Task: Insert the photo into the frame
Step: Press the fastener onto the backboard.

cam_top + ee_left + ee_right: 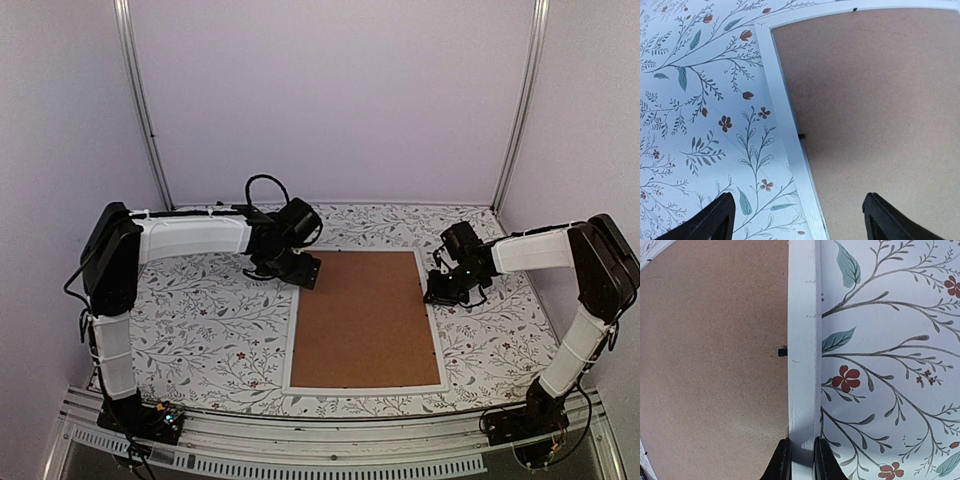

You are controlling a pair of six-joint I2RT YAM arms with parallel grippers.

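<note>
Bolted at the near edge of the floral-covered table (220, 330), the left arm (115, 300) stood with its elbow high and its forearm stretched inward to the far-left corner of the frame (365, 388). Its left fingers (715, 220) were wide apart, one over the cloth and one over the brown backing board (365, 320), gripping nothing. Opposite, the right arm (590, 300) bent inward, right fingers (782, 462) pinched on the frame's right border. That frame lay flat mid-table, back up. Pale lilac walls (330, 100) stood behind.
</note>
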